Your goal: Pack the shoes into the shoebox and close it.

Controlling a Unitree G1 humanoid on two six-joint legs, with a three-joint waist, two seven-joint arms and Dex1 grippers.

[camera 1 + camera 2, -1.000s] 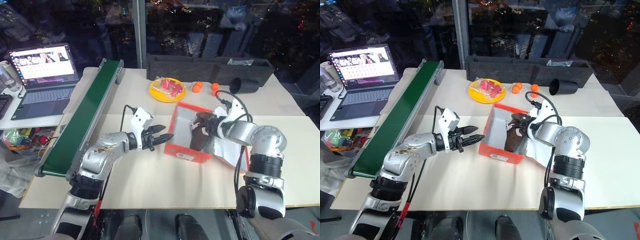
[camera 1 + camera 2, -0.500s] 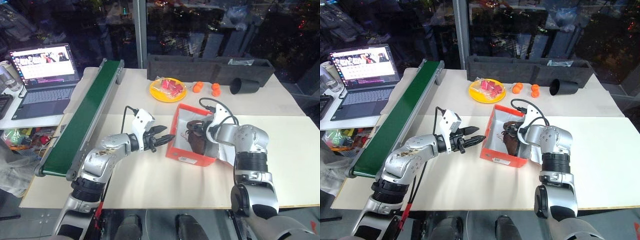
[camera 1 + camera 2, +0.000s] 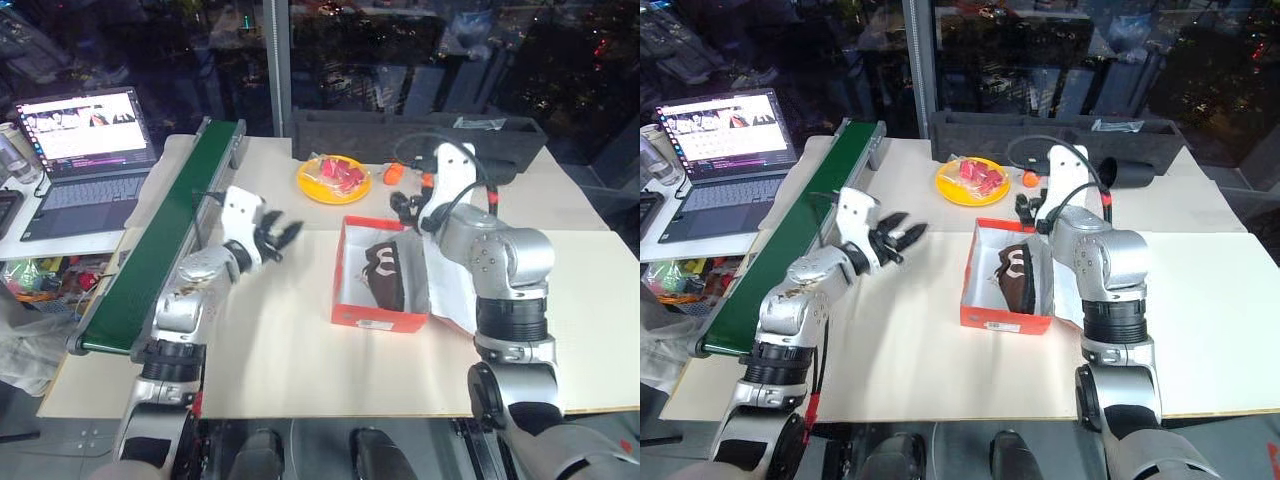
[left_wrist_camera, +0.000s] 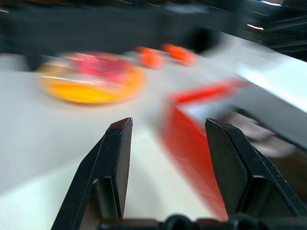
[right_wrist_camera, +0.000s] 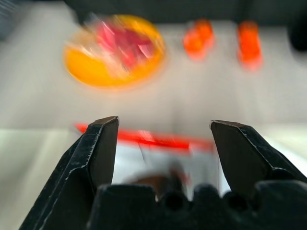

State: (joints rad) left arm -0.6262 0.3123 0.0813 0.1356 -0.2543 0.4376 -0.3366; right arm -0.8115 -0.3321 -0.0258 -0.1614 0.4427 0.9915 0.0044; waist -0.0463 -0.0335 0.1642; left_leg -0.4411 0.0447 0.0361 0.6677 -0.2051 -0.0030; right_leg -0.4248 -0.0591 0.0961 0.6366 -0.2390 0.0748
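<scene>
The red-orange shoebox (image 3: 378, 318) stands open in the middle of the table, its lid (image 3: 450, 290) propped up at the right. Inside lie the dark brown shoes (image 3: 385, 275) with a whitish mark, seen as one dark mass. My right gripper (image 3: 405, 208) hovers above the box's far edge, open and holding nothing; its wrist view (image 5: 164, 122) looks past the box rim (image 5: 153, 139). My left gripper (image 3: 278, 235) hangs to the left of the box, apart from it, also open and holding nothing (image 4: 168, 123), with the box's red wall (image 4: 192, 143) ahead of it.
A green conveyor belt (image 3: 165, 240) runs along the left, with a laptop (image 3: 85, 150) beyond it. Behind the box are a yellow plate (image 3: 335, 178) of red pieces, small orange fruits (image 3: 393, 175), a black cup (image 3: 1130, 172) on its side and a long black tray (image 3: 380, 130).
My right gripper let go of the shoe, opened and rose out of the box. My left gripper swung left, away from the box and toward the conveyor.
</scene>
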